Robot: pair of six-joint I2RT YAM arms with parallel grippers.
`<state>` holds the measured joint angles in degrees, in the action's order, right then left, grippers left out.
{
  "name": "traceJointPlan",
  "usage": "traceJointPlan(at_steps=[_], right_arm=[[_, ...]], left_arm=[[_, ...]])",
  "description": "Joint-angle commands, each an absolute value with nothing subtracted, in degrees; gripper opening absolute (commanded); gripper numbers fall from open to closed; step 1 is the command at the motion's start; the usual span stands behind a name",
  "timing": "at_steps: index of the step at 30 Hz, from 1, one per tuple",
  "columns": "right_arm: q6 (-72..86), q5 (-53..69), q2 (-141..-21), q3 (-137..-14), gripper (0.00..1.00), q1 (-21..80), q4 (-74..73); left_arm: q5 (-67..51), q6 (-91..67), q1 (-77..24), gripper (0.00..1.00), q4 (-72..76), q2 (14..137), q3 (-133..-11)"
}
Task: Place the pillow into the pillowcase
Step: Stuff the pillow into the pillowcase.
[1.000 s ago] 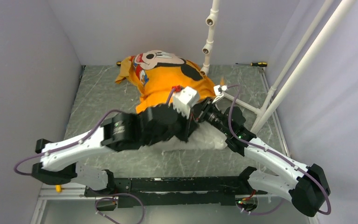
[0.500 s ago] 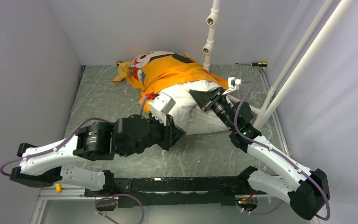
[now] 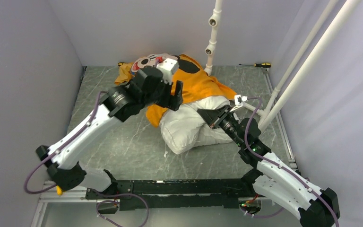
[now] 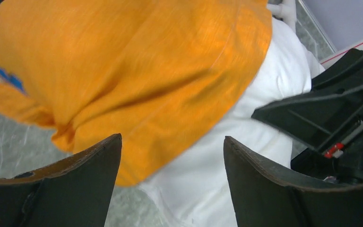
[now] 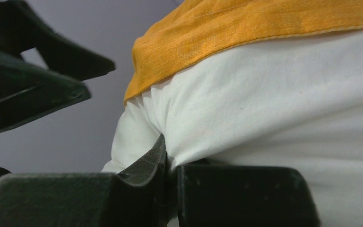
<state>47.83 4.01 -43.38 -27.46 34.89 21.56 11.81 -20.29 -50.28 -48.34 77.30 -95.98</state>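
White pillow [image 3: 189, 130] lies centre frame on desk [image 3: 123, 142], its upper end inside orange pillowcase [image 3: 203, 85]. Left fingers [image 3: 176, 97] spread wide above the case edge, holding nothing. Right fingers [image 5: 169, 156] pinched closed on pillow fabric.

**Left arm [image 3: 90, 127] moves away to the far side**
The left gripper [image 3: 174, 94], closed above the pillow's [image 3: 189, 127] near end a second ago, now stands with its jaws wide apart above the pillowcase's [image 3: 203, 85] edge. More of the pillow lies uncovered, with its bare white end swung toward the near left.
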Motion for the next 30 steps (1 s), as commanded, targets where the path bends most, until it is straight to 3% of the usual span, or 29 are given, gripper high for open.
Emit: traceJointPlan(at_steps=[1,6,8,10,13,16,19,25,30], right_arm=[[48.0,2.7,-42.6,-28.4,0.0,34.3,27.9],[47.9,3.7,-44.6,-29.8,0.0,34.3,28.6],[47.8,4.1,-45.2,-30.4,0.0,34.3,28.6],[47.8,4.8,-45.9,-30.8,0.0,34.3,28.4],[47.9,5.8,-46.5,-30.9,0.0,34.3,28.6],[48.2,6.2,-46.6,-30.2,0.0,34.3,28.7],[48.7,6.6,-46.6,-29.5,0.0,34.3,29.0],[50.4,6.1,-47.8,-28.7,0.0,34.3,33.3],[47.6,6.4,-53.0,-35.9,0.0,34.2,35.7]], left_arm=[[-3.9,-10.9,-47.3,0.83,-43.8,83.9,-100.9],[-7.5,-8.4,-46.6,0.83,-43.2,89.4,-102.0],[-5.8,-8.2,-46.5,0.79,-43.1,90.7,-101.3],[-3.7,-8.7,-46.2,0.64,-41.2,90.1,-99.9],[-1.3,-10.1,-45.2,0.31,-39.4,87.9,-99.3],[-0.8,-10.3,-43.1,0.2,-39.0,86.3,-100.6],[-1.5,-10.3,-41.0,0.0,-39.3,85.9,-102.2],[-8.4,-11.2,-40.5,0.0,-40.2,84.9,-103.1],[-14.4,-15.6,-44.4,0.0,-41.2,79.2,-99.2]])
